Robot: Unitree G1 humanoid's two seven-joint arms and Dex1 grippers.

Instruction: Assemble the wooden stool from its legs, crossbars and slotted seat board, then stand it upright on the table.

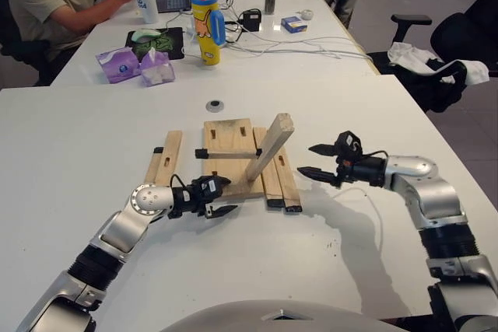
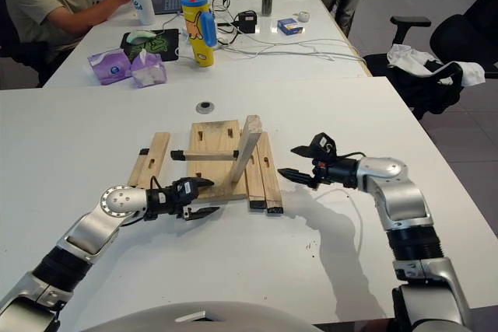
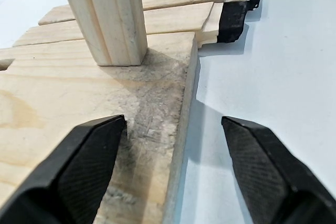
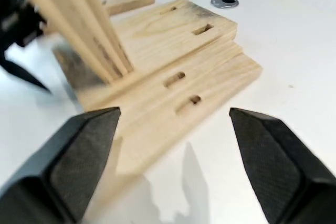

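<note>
The slotted seat board [image 1: 226, 134] lies flat mid-table. One wooden leg [image 1: 270, 148] stands in its near right corner, leaning to the right. A thin crossbar [image 2: 204, 155] with black ends lies across the board. Two slotted legs [image 1: 282, 184] lie side by side along the board's right edge, and another leg [image 1: 165, 157] lies to its left. My left gripper [image 1: 216, 196] is open at the board's near edge; one finger [image 3: 84, 166] is over the wood [image 3: 79, 103], the other over the table. My right gripper [image 1: 315, 159] is open just right of the lying legs [image 4: 199, 87], holding nothing.
A small round metal disc [image 1: 215, 106] lies beyond the board. A second table behind carries a yellow cup [image 1: 206, 25], tissue packs [image 1: 156, 68] and cables. An office chair [image 1: 436, 60] stands off the right edge. The table's near and left areas are bare.
</note>
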